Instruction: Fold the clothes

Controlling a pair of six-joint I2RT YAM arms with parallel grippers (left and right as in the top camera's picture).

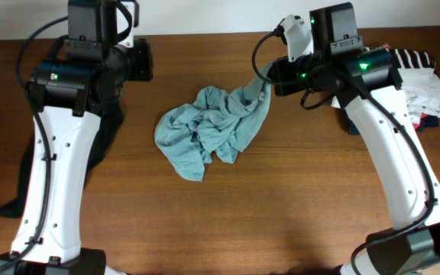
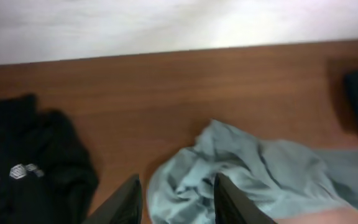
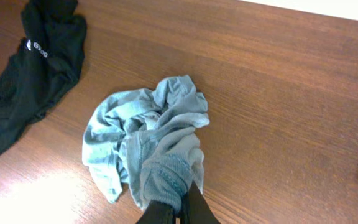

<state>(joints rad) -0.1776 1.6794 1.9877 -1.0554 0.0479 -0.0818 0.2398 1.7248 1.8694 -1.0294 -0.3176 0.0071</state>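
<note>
- Black top (image 1: 111,126) lay left of the shirt (image 1: 208,130), half hidden by the left arm (image 1: 59,168).
- Right hand (image 3: 178,208) pinched the shirt's edge; left hand (image 2: 178,199) was part open, near it.

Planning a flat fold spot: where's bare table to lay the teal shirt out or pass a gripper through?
Widest bare patch: front-centre of the brown wooden table, in front of the crumpled grey-teal jersey shirt. Narrower gap between it and the black top. Crowded: far-right clothes pile; right gripper pinches the shirt.
</note>
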